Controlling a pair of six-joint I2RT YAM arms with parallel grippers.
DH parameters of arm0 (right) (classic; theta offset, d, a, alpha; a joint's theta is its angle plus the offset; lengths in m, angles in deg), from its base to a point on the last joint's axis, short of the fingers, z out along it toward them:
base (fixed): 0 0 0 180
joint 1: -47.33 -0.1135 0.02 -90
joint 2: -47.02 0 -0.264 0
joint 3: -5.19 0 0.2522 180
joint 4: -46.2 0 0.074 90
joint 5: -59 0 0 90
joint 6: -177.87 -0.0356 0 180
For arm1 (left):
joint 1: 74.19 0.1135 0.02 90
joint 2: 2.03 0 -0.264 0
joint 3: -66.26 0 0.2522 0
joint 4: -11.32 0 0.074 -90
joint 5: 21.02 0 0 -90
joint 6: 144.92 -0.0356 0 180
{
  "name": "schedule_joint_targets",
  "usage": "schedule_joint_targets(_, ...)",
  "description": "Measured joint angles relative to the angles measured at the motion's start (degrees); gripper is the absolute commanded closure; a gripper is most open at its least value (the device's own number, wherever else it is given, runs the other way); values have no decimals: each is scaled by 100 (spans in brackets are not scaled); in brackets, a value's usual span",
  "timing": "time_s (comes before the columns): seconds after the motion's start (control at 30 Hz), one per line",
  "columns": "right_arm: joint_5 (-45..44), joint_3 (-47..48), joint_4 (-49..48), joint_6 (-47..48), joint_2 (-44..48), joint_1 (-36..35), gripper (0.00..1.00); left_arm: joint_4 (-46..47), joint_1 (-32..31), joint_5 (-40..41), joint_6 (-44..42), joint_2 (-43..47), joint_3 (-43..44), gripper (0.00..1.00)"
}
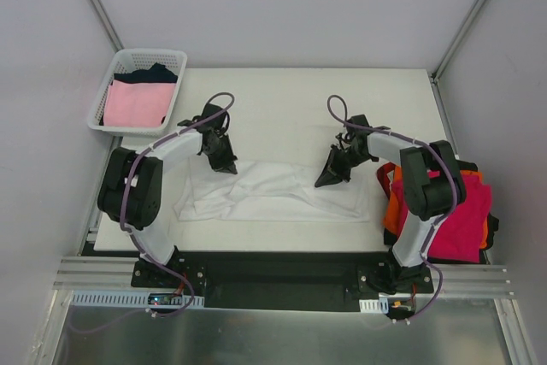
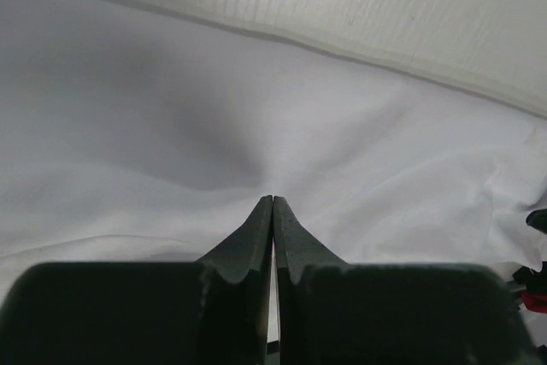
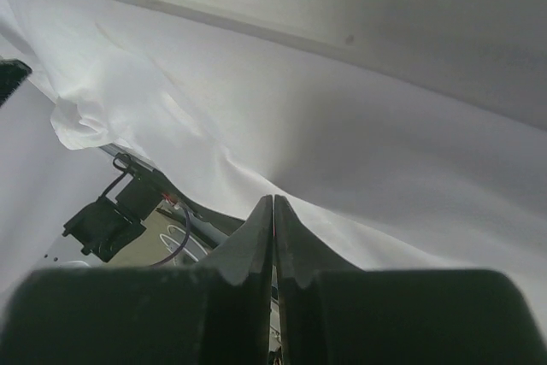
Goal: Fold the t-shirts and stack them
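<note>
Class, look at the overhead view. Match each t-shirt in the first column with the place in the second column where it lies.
Column 1
1. white t-shirt
2. pale pink t-shirt
3. magenta-red t-shirt
4. orange t-shirt

Column 2
A. inside the basket at the far left
B. on top of the pile at the right edge of the table
C. spread across the middle of the table
D. in the right-hand pile, peeking out from under another shirt

Pairs: 1-C, 2-A, 3-B, 4-D
</note>
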Motion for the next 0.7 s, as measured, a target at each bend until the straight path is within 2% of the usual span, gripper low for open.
schedule_joint_targets(0.27, 0, 299, -17, -57, -289, -170, 95, 63, -107, -37, 85, 728, -798, 100)
schedule_joint_targets(0.7, -44, 177, -17, -13, -291, -269, 95, 109, -667, -168, 546, 2068, -1967, 100)
